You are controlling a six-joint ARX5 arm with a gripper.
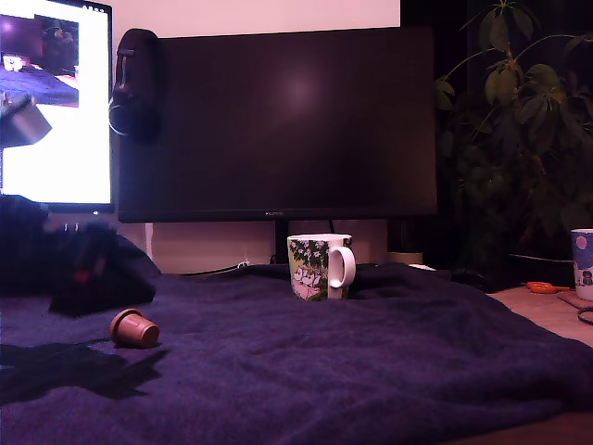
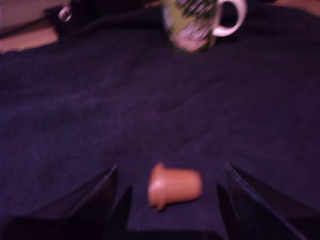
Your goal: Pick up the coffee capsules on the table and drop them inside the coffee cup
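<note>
A copper-brown coffee capsule [image 1: 134, 327] lies on its side on the dark blue-purple blanket covering the table [image 1: 371, 371], at the exterior view's left. In the wrist view the capsule [image 2: 175, 186] appears between the two dark fingers [image 2: 95, 200] of my gripper [image 2: 171, 169], which is open but not yet around it. The coffee cup [image 1: 320, 266], white with a green leafy print, stands upright further back near the middle, handle toward the exterior view's right. The wrist view shows the cup [image 2: 192, 25] beyond the capsule. In the exterior view the gripper is lost among dark shapes at the left.
A large dark monitor [image 1: 278, 120] stands behind the cup, with a lit screen [image 1: 56, 102] and headphones [image 1: 134, 83] to its left. A plant [image 1: 519, 111], a pale blue-and-white cup [image 1: 582, 264] and orange scissors [image 1: 547, 287] sit at the right on bare wood.
</note>
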